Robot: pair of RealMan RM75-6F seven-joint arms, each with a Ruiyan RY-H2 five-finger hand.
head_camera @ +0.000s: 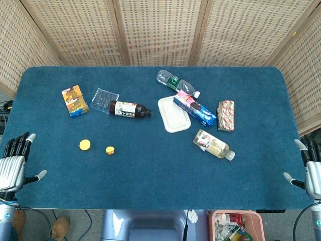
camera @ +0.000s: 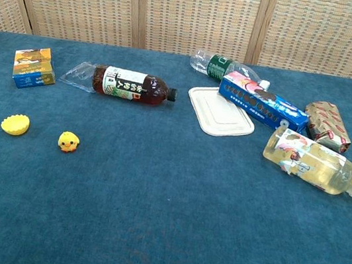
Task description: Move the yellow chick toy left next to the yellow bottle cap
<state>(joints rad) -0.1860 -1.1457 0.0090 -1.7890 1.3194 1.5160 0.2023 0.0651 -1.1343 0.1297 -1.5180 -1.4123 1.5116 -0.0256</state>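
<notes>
The yellow chick toy (head_camera: 110, 150) (camera: 68, 142) sits on the blue table, a short gap to the right of the yellow bottle cap (head_camera: 85, 145) (camera: 15, 124). They are apart, not touching. My left hand (head_camera: 15, 160) hovers at the table's left front edge, fingers spread, holding nothing. At the right front edge my right hand (head_camera: 310, 168) is likewise spread and holds nothing. Both hands are far from the toy. The chest view shows neither hand.
A dark drink bottle (head_camera: 129, 109) and a clear plastic tray (head_camera: 104, 99) lie behind the toy, an orange carton (head_camera: 74, 101) to their left. To the right lie a white lid (head_camera: 174, 114), a blue box (head_camera: 195, 109), two more bottles (head_camera: 213, 144) (head_camera: 176, 83) and a wrapped packet (head_camera: 225, 115).
</notes>
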